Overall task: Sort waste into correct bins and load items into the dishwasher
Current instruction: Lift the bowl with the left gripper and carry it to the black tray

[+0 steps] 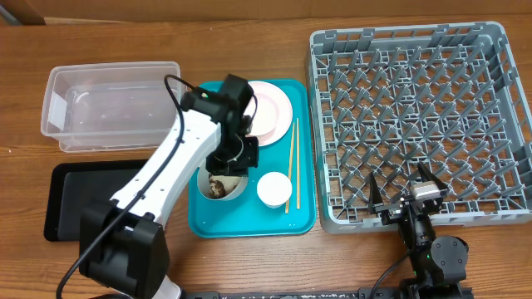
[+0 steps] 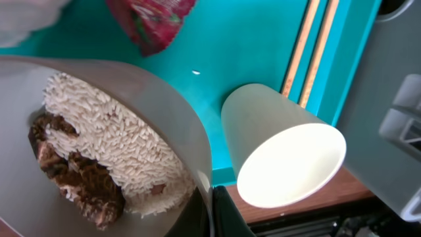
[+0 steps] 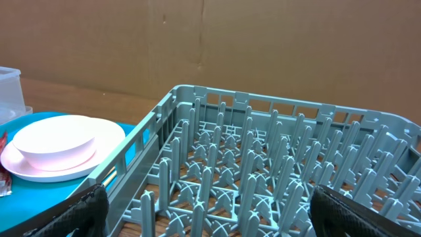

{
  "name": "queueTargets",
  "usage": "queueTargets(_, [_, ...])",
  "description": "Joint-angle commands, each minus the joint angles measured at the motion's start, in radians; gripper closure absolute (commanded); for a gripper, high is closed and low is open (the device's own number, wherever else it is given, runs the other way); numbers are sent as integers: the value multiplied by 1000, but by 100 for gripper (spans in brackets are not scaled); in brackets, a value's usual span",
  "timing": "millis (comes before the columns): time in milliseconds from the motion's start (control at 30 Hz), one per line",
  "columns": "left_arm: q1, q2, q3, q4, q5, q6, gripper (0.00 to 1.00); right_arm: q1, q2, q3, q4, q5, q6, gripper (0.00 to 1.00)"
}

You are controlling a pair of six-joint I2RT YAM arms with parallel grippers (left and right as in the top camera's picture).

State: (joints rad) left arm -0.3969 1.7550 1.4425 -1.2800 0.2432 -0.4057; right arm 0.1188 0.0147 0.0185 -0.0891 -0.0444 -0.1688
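White cup [image 1: 274, 188], two chopsticks [image 1: 292, 162]; left fingers [image 2: 227, 214] grip one bowl [image 2: 145, 82], right fingers [image 3: 355, 214] open.

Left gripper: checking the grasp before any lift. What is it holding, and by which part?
The left gripper is shut on the rice bowl, pinching its rim.

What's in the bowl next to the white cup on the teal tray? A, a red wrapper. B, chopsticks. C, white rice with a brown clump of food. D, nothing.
C: the left wrist view looks into the bowl and shows white rice with a brown clump against it.
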Motion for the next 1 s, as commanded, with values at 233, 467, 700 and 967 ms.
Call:
queueTargets(233, [167, -50, 50, -66, 24, 97, 96, 5, -12, -11, 8, 2, -3, 0])
queueTargets(467, [333, -134, 50, -48, 123, 164, 96, 5, -12, -11, 8, 2, -3, 0])
queueTargets(700, [517, -183, 45, -49, 212, 229, 96, 5, -12, -11, 8, 2, -3, 0])
queueTargets(967, [726, -185, -58, -16, 325, 325, 96, 5, -12, -11, 8, 2, -3, 0])
